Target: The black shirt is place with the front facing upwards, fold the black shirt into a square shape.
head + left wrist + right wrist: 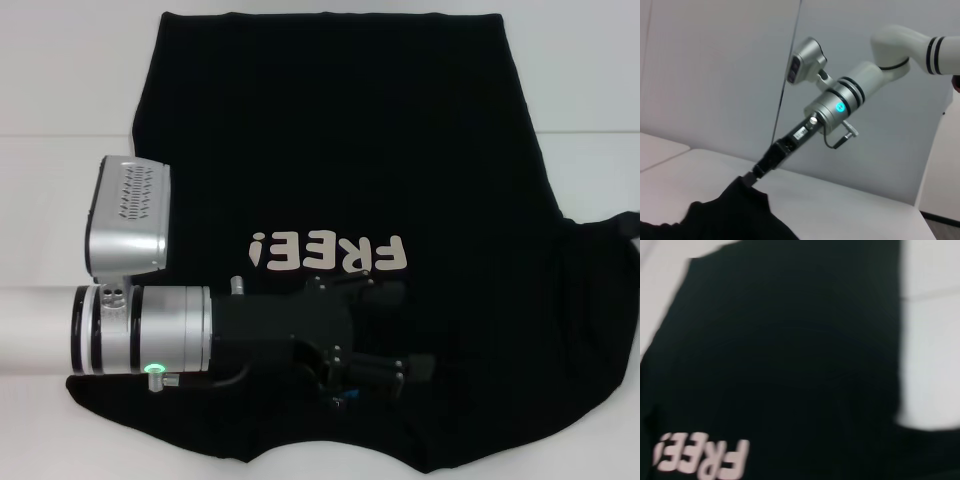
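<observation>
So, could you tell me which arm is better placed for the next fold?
Right, probably. The right gripper already pinches a raised edge of the shirt and could carry it across. The left gripper sits over the shirt's middle, beside the lettering.

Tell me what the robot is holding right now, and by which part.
The right gripper is shut on the black shirt, pinching up a small peak of cloth, apparently at the sleeve on the right.
</observation>
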### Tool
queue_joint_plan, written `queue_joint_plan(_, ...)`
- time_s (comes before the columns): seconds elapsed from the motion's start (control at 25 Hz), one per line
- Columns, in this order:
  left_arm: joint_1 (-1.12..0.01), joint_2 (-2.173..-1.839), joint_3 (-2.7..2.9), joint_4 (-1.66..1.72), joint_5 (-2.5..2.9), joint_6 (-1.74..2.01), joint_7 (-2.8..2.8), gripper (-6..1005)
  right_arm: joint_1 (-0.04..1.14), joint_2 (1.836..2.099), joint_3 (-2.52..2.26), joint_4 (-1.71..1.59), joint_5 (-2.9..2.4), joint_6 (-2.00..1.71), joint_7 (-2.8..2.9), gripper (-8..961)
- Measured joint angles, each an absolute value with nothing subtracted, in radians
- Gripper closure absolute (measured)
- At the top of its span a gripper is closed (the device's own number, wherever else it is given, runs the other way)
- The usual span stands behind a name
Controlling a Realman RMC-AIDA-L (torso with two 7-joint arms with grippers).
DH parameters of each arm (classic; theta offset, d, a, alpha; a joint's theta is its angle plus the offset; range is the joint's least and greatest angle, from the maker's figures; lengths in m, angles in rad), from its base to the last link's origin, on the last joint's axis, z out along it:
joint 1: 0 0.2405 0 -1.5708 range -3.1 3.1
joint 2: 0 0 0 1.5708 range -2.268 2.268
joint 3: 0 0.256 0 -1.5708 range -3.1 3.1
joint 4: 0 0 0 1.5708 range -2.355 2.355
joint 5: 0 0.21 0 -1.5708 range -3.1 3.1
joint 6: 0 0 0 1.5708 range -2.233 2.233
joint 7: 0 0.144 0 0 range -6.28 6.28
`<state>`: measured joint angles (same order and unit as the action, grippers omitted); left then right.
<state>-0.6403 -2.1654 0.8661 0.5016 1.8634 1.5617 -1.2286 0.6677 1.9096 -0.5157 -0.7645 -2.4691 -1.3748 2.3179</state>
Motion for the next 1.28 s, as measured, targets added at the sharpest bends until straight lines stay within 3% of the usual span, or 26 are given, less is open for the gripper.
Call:
queue_joint_plan(0.32,-0.617,-2.159,0.861,0.509,1.835,1.564,-1.242,61,0.828,1.959,-0.696,-0.693,-2.472,-1.242,2.327,950)
queue_joint_plan(0.56,-0.605,-2.154,0.820,0.511,1.834,1.571,-1.250,62,0.915,2.006,-0.814,-0.650,-2.475,-1.160,2.324,895)
queue_joint_plan(0.76,-0.596,-2.152,0.805,0.512,1.834,1.566,-1.248,63,0.926,2.019,-0.891,-0.664,-2.475,-1.160,2.335,850)
queue_joint_plan(1.12,-0.592,-2.147,0.796,0.523,1.834,1.571,-1.247,64,0.831,1.998,-0.762,-0.747,-2.417,-1.222,2.309,437)
queue_joint_plan(1.28,-0.592,-2.125,0.788,0.526,1.833,1.584,-1.277,65,0.747,1.983,-0.691,-0.759,-2.236,-1.320,2.200,295)
